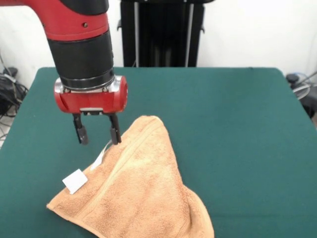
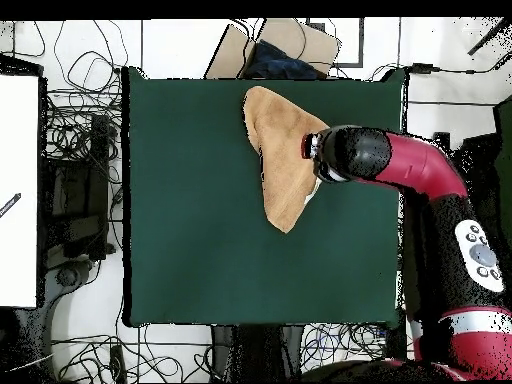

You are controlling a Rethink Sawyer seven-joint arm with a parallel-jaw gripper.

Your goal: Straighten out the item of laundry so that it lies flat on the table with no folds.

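Still folded: towel (image 1: 143, 188) doubled into a triangle near table (image 1: 237, 114) edge.
Gripper (image 1: 97, 135): spread wide, empty, above folded edge.
Left: all flattening.

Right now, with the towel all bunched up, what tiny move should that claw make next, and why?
Probably straight down to pinch the towel's folded edge. The claw hangs open just above that edge by the white tag, and the towel lies doubled into a pointed shape on the table.

The towel (image 2: 278, 150) lies folded into an elongated pointed shape near one table (image 2: 200, 200) edge. The red arm (image 2: 410, 165) overlaps its side.
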